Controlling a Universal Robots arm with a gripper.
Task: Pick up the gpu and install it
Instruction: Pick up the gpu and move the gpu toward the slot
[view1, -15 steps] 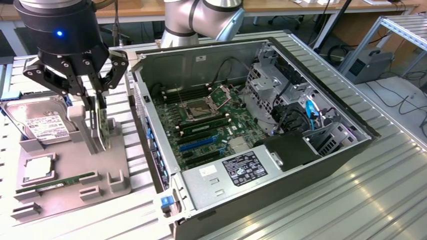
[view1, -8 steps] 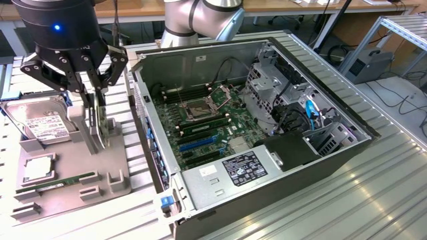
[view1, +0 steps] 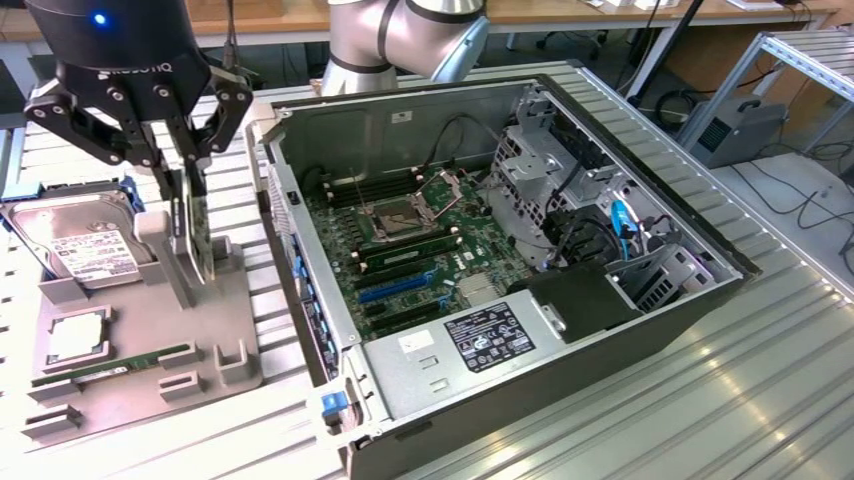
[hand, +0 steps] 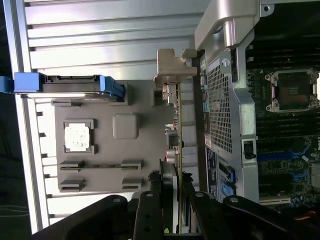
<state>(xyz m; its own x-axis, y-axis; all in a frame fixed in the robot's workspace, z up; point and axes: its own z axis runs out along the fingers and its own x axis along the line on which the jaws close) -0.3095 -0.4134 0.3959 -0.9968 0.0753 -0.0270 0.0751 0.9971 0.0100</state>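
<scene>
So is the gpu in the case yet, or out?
Out. The gpu stands on edge in the gray tray beside the open case, the hand at its top.

hand (view1: 187, 190) on upright gpu (view1: 200, 245) (beside case (view1: 574, 370))

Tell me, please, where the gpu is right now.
The gpu stands on edge at the grey parts tray on the exterior view's left, between the fingers of the gripper, just beside the open computer case.

You see a ribbed metal counter (view1: 747, 400), brushed, with a dull sheen. The tray (view1: 147, 322) is matt grey plastic. The computer case (view1: 387, 130) is bare sheet metal inside. Note the gpu (view1: 200, 240): green board, silvery metal edge. The hard drive (view1: 80, 245) is shiny metal with a white paper label.
</scene>
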